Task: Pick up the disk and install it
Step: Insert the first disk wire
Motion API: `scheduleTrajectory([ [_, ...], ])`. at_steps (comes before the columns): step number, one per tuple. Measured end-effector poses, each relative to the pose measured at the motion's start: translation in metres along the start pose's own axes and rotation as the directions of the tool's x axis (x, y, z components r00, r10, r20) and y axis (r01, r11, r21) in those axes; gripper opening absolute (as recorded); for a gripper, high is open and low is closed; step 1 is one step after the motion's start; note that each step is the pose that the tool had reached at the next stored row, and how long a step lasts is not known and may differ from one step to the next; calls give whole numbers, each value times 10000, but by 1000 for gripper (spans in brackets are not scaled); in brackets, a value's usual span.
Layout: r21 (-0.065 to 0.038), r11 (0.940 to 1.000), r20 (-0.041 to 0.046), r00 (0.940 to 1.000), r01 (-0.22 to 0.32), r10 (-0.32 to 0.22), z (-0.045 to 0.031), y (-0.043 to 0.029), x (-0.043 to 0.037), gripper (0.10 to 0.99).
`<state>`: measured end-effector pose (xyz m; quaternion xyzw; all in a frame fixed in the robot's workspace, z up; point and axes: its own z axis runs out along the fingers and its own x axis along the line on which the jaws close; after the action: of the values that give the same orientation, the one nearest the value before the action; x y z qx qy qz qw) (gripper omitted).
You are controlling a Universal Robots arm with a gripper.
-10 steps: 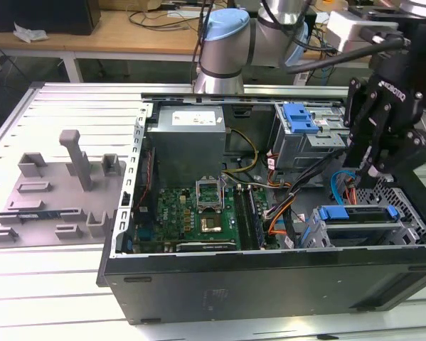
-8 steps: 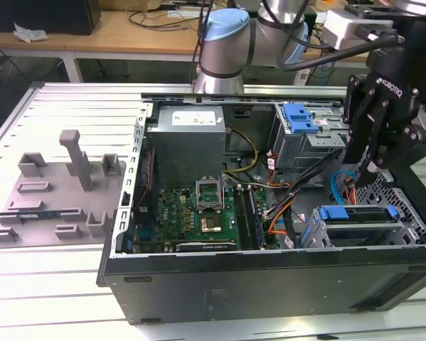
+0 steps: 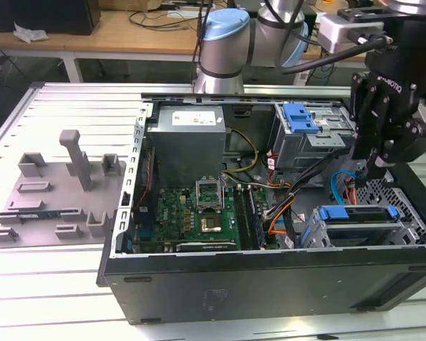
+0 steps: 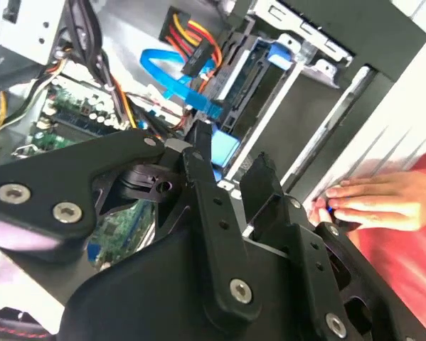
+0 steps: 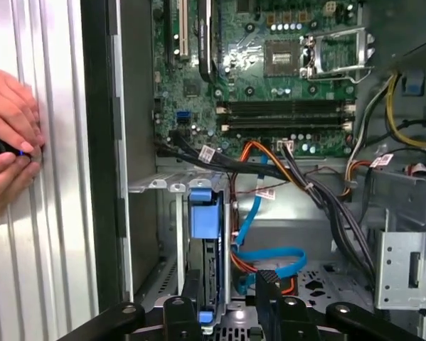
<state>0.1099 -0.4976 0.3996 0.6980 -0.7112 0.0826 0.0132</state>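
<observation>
The disk (image 3: 358, 217), silver with a blue carrier bracket, sits in the drive cage at the front corner of the open computer case (image 3: 269, 284), on the exterior view's right. My black gripper (image 3: 376, 172) hangs just above that cage. In both wrist views the disk (image 5: 204, 213) (image 4: 278, 55) stands on edge in its slot, and my gripper (image 5: 227, 291) (image 4: 230, 153) is open over it with its fingers apart and nothing clamped between them. Blue and orange cables run beside the slot.
A person's hand (image 5: 6, 149) (image 4: 376, 202) rests on the ribbed table beside the case, holding a small dark object. A grey power-supply box (image 3: 188, 145), the motherboard (image 3: 198, 213), a second blue bracket (image 3: 300, 117) and cable bundles crowd the case. Grey fixtures (image 3: 56, 192) lie on the exterior view's left.
</observation>
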Motion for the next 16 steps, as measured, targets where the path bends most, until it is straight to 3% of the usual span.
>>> scheduleTrajectory([
  [5,39,10000,-797,9968,77,-74,-14,3,-179,443],
  [9,60,9999,-1483,9888,147,-137,-22,4,-293,443],
  [10,61,9999,-1514,9884,137,-126,-16,5,-302,443],
  [13,-45,9977,-1601,9849,-682,666,48,12,-311,443],
  [16,-60,9969,-1752,9816,-781,758,83,12,-380,443],
])
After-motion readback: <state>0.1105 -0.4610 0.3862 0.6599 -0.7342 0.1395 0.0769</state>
